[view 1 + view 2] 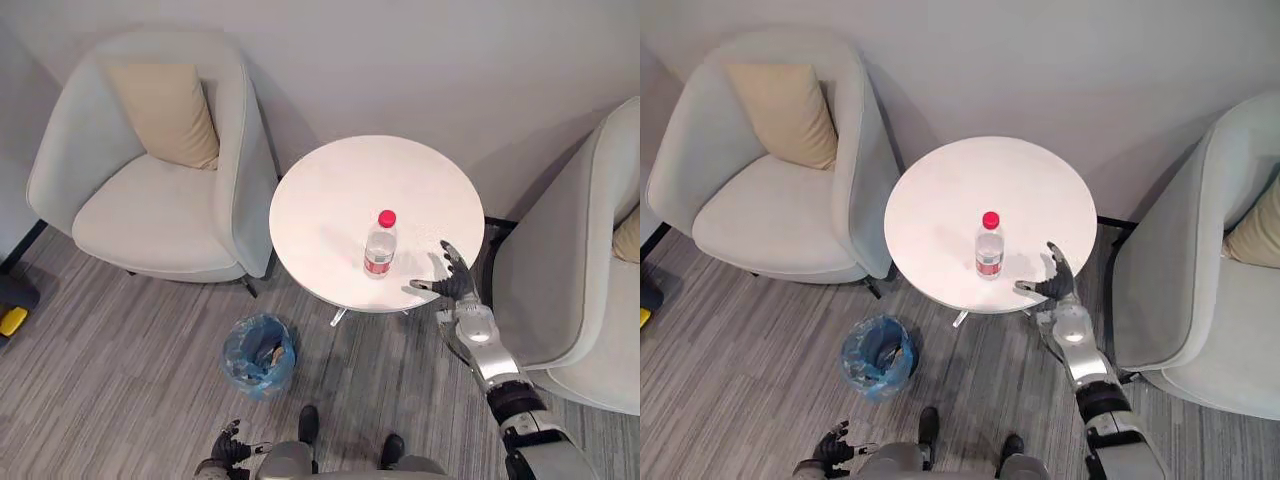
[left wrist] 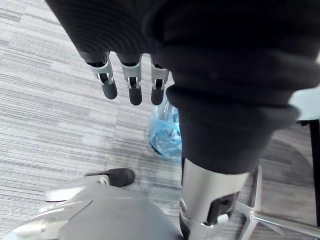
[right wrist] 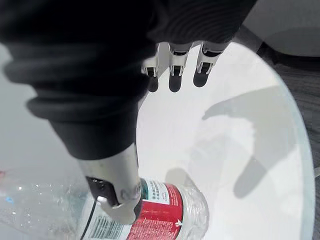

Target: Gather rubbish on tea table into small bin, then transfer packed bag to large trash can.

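Bottle (image 1: 380,245) upright on table (image 1: 330,185) | just beside right hand (image 1: 458,285) | fingers (image 1: 455,262) spread, holding nothing

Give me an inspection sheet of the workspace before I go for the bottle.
Surface: round white table, bare but for the bottle.
Job's things: bottle upright, red cap on; blue-bagged bin on the floor, robot's left of the table.
Clutter: black-and-yellow item on the floor, far left.
Hands: right hand open over the table edge, beside the bottle, not gripping; left hand open, low by the robot's leg.
Cables: nothing seen.
Surroundings: armchair with cushion at left, second armchair at right, wall behind.
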